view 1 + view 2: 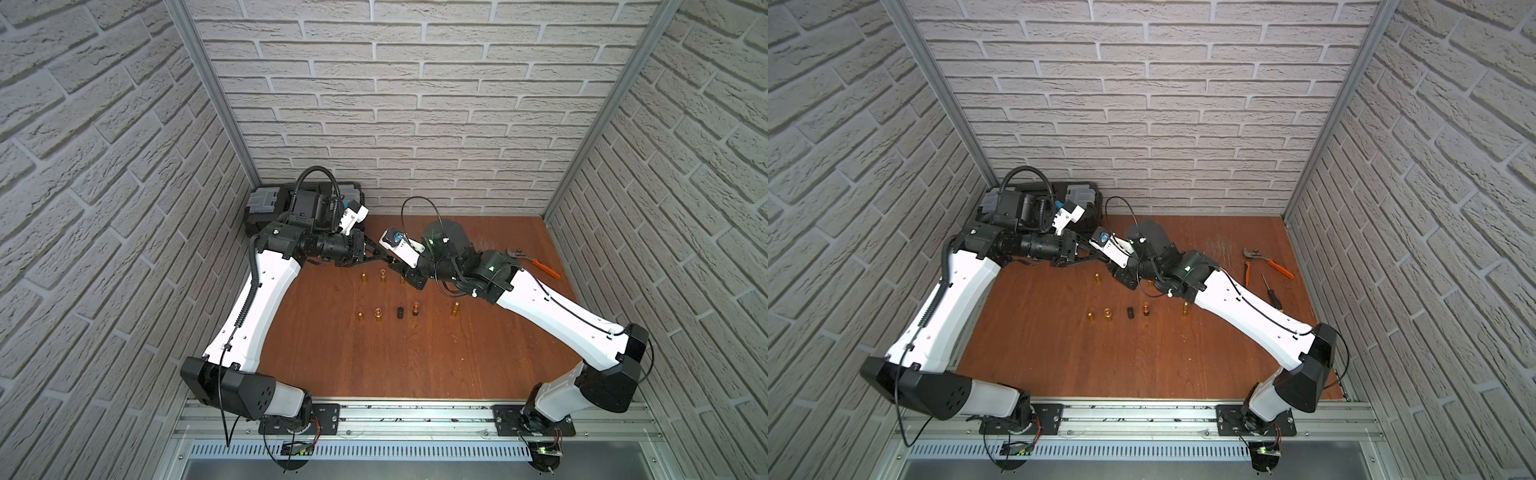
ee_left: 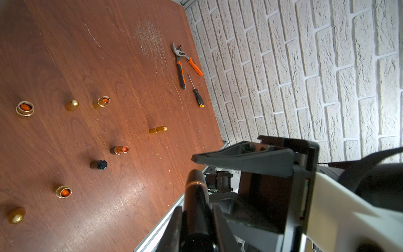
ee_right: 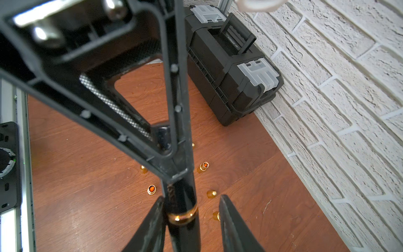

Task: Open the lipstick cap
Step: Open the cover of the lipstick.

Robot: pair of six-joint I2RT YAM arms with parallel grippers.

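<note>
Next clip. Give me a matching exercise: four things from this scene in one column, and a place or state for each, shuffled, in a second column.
Things:
1. lipstick
2. toolbox
3. pliers
4. black cylinder

Places or states:
A. lies near the right edge of the table, beside a screwdriver
B. stands upright in the near row
C. held above the table, cap on
D. sits in the back left corner

Pairs: 1-C, 2-D, 3-A, 4-B

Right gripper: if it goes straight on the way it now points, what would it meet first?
The black lipstick, lying between the open fingers of the right gripper; just beyond, probably the left gripper, which holds it.
</note>
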